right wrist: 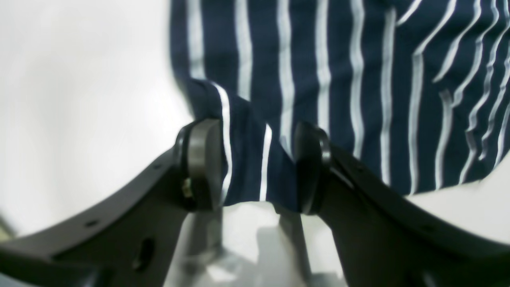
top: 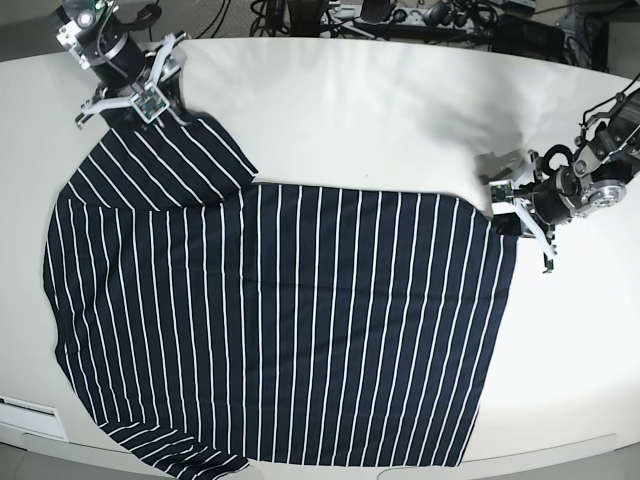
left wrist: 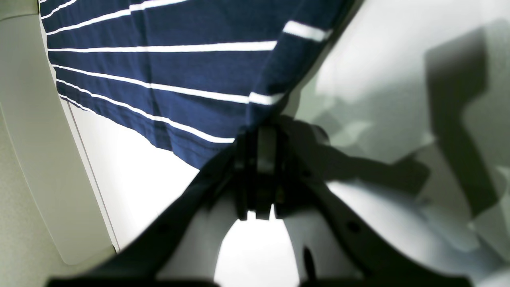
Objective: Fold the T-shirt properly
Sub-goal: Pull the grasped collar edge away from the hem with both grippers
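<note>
The T-shirt (top: 300, 320), dark navy with thin white stripes, lies spread flat on the white table (top: 350, 110), one sleeve pointing to the back left. My right gripper (top: 172, 108) is at that sleeve. In the right wrist view its jaws stand apart (right wrist: 257, 163) with a raised fold of the sleeve (right wrist: 247, 159) between the pads. My left gripper (top: 508, 212) is at the shirt's far right hem corner. In the left wrist view its jaws are pressed together (left wrist: 257, 135) on the corner of the cloth (left wrist: 159, 71).
Cables and dark equipment (top: 400, 15) line the table's back edge. The shirt's near side edge and the other sleeve (top: 180, 455) reach the table's front edge. A white label (top: 25, 410) sits on the front left edge.
</note>
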Controlling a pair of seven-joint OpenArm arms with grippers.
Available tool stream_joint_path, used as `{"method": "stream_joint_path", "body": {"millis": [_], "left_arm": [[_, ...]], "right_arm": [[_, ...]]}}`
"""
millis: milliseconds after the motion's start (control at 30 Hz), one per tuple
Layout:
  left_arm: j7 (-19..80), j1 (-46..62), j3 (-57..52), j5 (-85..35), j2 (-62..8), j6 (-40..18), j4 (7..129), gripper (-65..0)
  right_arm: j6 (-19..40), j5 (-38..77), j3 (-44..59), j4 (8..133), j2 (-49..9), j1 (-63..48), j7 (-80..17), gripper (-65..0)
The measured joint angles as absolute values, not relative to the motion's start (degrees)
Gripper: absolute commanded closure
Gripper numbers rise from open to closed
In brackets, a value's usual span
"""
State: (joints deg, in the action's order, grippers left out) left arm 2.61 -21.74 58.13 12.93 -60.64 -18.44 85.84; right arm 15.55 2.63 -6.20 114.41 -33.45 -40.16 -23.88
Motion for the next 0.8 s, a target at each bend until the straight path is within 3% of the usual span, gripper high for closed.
{"method": "stream_joint_path", "body": {"millis": [67, 167, 367, 467, 800], "left_arm": [[2.6, -21.7, 58.1, 12.9, -60.6, -18.4, 85.8, 0.0], [2.5, -21.7, 58.1, 12.9, -60.6, -18.4, 85.8, 0.0], [3.3, -21.4, 58.5, 13.1, -61.5, -13.7, 87.7, 0.0], [3.6, -20.9, 58.9, 13.0, -64.0, -14.0, 91.4, 0.0], [6.3, -18.7, 59.2, 12.5, -74.5, -12.9, 105.1, 0.0]], "right_arm": [[16.1, 2.6, -6.2, 113.5, -33.5, -38.8, -23.9, -23.3], [15.6, 1.9, -6.2, 113.3, -33.4, -38.0, -25.5, 0.0], [9.7, -4.9, -6.3, 118.1, -33.4, -38.3, -29.4, 0.0], [6.3, -10.2, -6.3, 121.7, -33.5, -38.4, -29.6, 0.0], [3.5, -13.6, -1.9, 127.3, -36.5, -43.4, -32.9, 0.0]]}}
